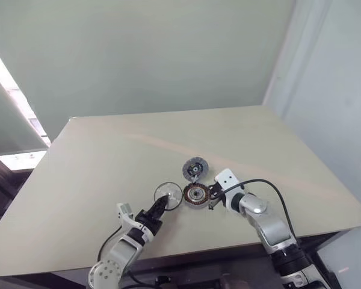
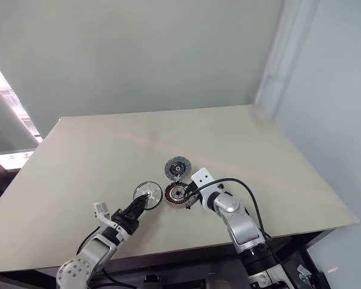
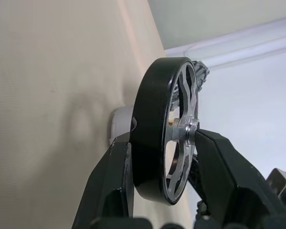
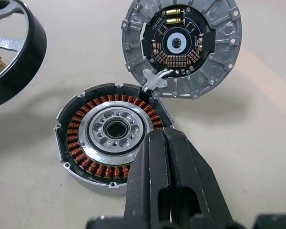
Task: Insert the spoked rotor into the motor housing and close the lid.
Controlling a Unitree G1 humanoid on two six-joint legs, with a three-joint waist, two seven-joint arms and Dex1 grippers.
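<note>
Rotor (image 3: 169, 131) between left gripper (image 3: 162, 191) fingers

We see the spoked rotor (image 4: 9, 45) cut off by the right wrist view's edge; black fingers (image 4: 155, 176) hide the motor housing's (image 4: 112, 136) near rim.

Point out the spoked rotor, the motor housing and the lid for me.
spoked rotor (image 3: 181, 136), left wrist view, on a silver spoke beside the hub.
motor housing (image 4: 88, 164), right wrist view, on the copper windings.
lid (image 4: 219, 31), right wrist view, on the grey ribbed rim.
</note>
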